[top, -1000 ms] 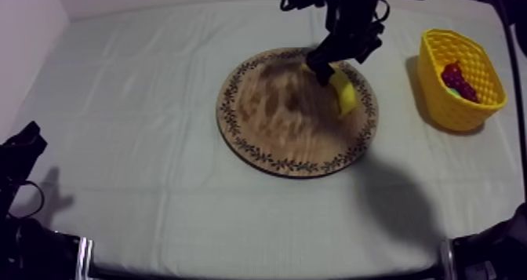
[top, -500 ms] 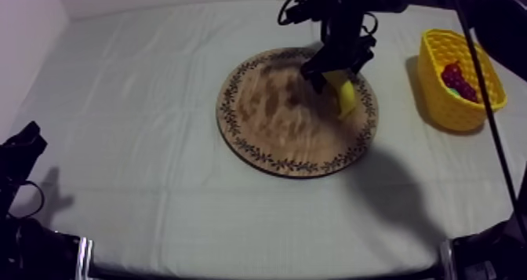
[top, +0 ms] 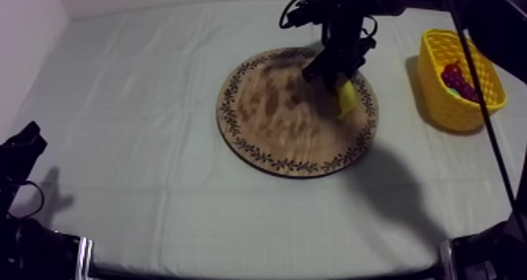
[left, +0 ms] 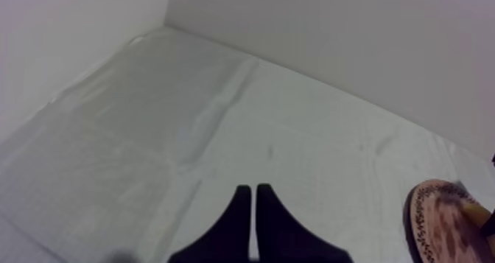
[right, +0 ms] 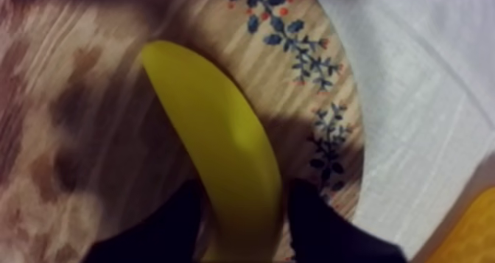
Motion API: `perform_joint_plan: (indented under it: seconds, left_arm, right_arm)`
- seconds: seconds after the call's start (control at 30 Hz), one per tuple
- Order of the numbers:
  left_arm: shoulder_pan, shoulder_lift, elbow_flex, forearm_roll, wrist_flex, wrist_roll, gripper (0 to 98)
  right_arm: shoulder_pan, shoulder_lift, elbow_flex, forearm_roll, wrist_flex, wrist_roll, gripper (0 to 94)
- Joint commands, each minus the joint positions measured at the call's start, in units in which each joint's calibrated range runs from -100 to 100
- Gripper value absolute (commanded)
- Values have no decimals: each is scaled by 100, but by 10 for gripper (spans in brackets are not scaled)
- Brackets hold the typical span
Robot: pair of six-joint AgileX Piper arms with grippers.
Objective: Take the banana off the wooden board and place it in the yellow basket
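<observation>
Yellow curved banana (right: 221, 155), round wooden board (top: 267, 118)

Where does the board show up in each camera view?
Top view: board mid-table, with the right gripper closing on the banana at the edge nearest the basket.
Left wrist view: board on the cloth, off beyond the shut left gripper.
Right wrist view: board directly under the banana.
Shared landmark: the board's patterned rim.
</observation>
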Motion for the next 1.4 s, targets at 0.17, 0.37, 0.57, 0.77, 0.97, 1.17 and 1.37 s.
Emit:
perform_joint_plan:
  seconds: [0.17,0.37,0.57,0.77,0.97,1.17,1.37]
  left_arm:
    - [-2,2,3,-1,-1,0,1]
    - [-2,2,3,-1,-1,0,1]
    - [-2,2,3,-1,-1,0,1]
    - [-2,2,3,-1,-1,0,1]
    - [-2,2,3,-1,-1,0,1]
    - [-2,2,3,-1,-1,0,1]
    - [-2,2,3,-1,-1,0,1]
  right_arm:
    - [-18,-67,52,20,-17,14,199]
    - [-50,-381,196,45,15,82,177]
    - [-55,-965,203,-24,274,269,150]
    - [-42,-1641,90,-134,680,497,147]
    - [-19,-2269,-131,-231,1136,710,144]
    - [20,-2754,-324,-316,1501,867,149]
    - [68,-3016,-324,-429,1778,962,148]
